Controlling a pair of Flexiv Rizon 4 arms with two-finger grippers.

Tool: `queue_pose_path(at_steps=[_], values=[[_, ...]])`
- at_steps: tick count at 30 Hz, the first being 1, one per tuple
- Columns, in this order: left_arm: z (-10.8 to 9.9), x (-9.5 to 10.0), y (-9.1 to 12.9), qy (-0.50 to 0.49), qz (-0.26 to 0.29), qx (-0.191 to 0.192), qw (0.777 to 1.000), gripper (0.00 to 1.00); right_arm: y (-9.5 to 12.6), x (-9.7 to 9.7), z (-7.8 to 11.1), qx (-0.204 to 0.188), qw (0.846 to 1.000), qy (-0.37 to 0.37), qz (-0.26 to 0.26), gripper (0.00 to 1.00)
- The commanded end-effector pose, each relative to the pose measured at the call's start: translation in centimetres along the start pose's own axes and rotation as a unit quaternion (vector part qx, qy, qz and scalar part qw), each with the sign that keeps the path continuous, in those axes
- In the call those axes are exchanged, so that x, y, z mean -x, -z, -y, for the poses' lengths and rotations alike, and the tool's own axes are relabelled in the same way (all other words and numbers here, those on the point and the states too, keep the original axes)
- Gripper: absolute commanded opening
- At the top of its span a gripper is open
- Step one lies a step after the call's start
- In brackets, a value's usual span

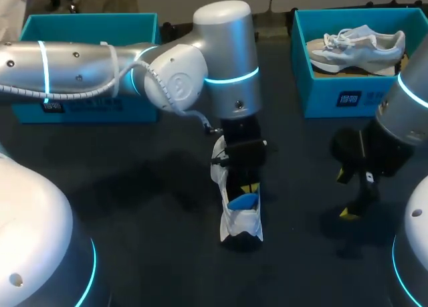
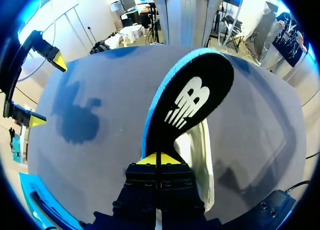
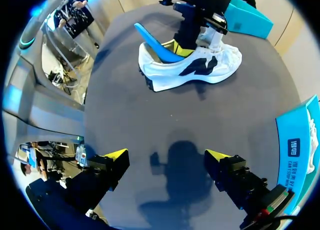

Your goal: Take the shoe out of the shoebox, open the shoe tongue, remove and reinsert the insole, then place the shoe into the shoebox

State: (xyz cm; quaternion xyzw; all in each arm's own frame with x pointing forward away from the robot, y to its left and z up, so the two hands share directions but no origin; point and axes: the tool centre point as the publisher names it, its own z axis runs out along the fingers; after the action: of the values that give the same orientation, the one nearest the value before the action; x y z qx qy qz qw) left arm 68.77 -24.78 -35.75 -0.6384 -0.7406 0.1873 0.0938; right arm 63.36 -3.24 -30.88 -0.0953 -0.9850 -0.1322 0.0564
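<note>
Count, by kind:
- shoes, 2: loose shoe [image 1: 239,221] and boxed shoe [image 1: 358,47]
- shoeboxes, 2, both teal: left shoebox [image 1: 87,110] and right shoebox [image 1: 338,96]
- blue insole [image 1: 243,201], 1
- hands, 2: left hand [image 2: 159,159] and right hand [image 3: 166,156]

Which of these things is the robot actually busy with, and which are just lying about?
In the job: white shoe, on the table; blue insole, pressed by the shut left fingers; left shoebox, probably the shoe's.
Lying about: right shoebox with a second shoe inside; right fingers, open, holding nothing.
</note>
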Motion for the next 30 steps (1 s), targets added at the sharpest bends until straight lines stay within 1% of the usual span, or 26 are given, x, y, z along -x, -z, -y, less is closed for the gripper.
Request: queue_pose_path(at_steps=[1, 5, 7, 9, 10, 12, 13, 15, 17, 19, 21, 22, 24, 25, 26, 27, 30], values=[[0.1, 0.3, -0.2, -0.004, -0.006, -0.003, 1.000, 0.00, -0.1, -0.1, 0.0, 0.000, 1.000, 0.000, 0.001, 1.00], [0.4, 0.7, -1.2, -0.009, -0.012, -0.004, 1.000, 0.00, -0.1, -0.1, 0.0, 0.000, 1.000, 0.000, 0.001, 1.00], [0.0, 1.0, -2.4, -0.009, -0.020, -0.010, 1.000, 0.00, -0.1, -0.1, 0.0, 0.000, 1.000, 0.000, 0.001, 1.00], [-0.4, 1.3, -3.8, -0.010, -0.029, -0.003, 1.000, 0.00, -0.1, -0.1, 0.0, 0.000, 1.000, 0.000, 0.001, 1.00], [-0.7, 1.3, -4.5, -0.009, -0.028, 0.008, 1.000, 0.00, -0.1, -0.1, 0.0, 0.000, 1.000, 0.000, 0.001, 1.00], [-0.9, 1.3, -5.0, -0.008, -0.029, 0.007, 1.000, 0.00, -0.1, -0.1, 0.0, 0.000, 1.000, 0.000, 0.001, 1.00], [-1.5, 1.3, -6.1, -0.004, -0.038, 0.012, 0.999, 0.00, -0.1, -0.1, 0.0, 0.000, 1.000, 0.000, 0.001, 1.00], [-2.1, 1.0, -6.8, -0.002, -0.047, 0.025, 0.999, 0.00, -0.1, -0.1, 0.0, 0.000, 1.000, 0.000, 0.001, 1.00], [-2.8, 0.7, -7.4, 0.001, -0.057, 0.031, 0.998, 0.00, -0.1, -0.1, 0.0, 0.000, 1.000, 0.000, 0.001, 1.00], [-3.6, 0.3, -7.5, 0.004, -0.063, 0.032, 0.997, 0.00, -0.1, -0.1, 0.0, 0.000, 1.000, 0.000, 0.001, 1.00], [-4.2, -0.5, -7.0, 0.001, -0.068, 0.040, 0.997, 0.00, -0.1, -0.1, 0.0, 0.000, 1.000, 0.000, 0.001, 1.00], [-4.5, -0.8, -6.8, -0.003, -0.071, 0.051, 0.996, 0.00, -0.1, -0.1, 0.0, 0.000, 1.000, 0.000, 0.001, 1.00], [-5.1, -1.1, -6.5, -0.002, -0.074, 0.058, 0.996, 0.00, -0.1, -0.1, 0.0, 0.000, 1.000, 0.000, 0.001, 1.00], [-5.9, -1.5, -6.0, -0.001, -0.078, 0.072, 0.994, 0.00, -0.1, -0.1, 0.0, 0.000, 1.000, 0.000, 0.001, 1.00], [-6.1, -1.5, -5.9, 0.000, -0.079, 0.075, 0.994, 0.00, -0.1, -0.1, 0.0, 0.000, 1.000, 0.000, 0.001, 1.00], [-6.9, -1.7, -5.3, 0.004, -0.079, 0.086, 0.993, 0.00, -0.1, -0.1, 0.0, 0.000, 1.000, 0.000, 0.001, 1.00], [-7.9, -2.0, -4.2, 0.006, -0.079, 0.111, 0.991, 0.00, -0.1, -0.1, 0.0, 0.000, 1.000, 0.000, 0.001, 1.00]])
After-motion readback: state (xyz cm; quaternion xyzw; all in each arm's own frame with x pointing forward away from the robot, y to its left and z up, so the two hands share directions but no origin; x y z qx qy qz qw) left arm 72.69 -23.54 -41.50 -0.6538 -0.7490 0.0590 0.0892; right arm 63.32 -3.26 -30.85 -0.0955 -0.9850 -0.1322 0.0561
